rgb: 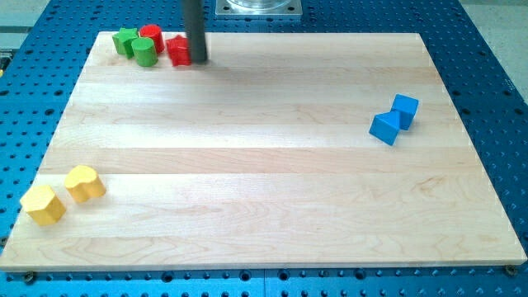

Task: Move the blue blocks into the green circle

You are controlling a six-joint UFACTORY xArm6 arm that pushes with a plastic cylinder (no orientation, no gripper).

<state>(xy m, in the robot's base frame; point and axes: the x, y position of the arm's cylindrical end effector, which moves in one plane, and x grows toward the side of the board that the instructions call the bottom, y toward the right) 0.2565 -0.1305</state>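
Note:
Two blue blocks lie at the view's right: a blue cube and, touching it at lower left, a blue triangular block. A green cylinder stands at the view's top left, with a green star-shaped block beside it. The dark rod comes down from the top edge and my tip rests on the board right next to a red block, far to the left of the blue blocks.
A red cylinder stands behind the green cylinder. Two yellow blocks lie at the bottom left. The wooden board sits on a blue perforated table. The arm's base plate is at the top.

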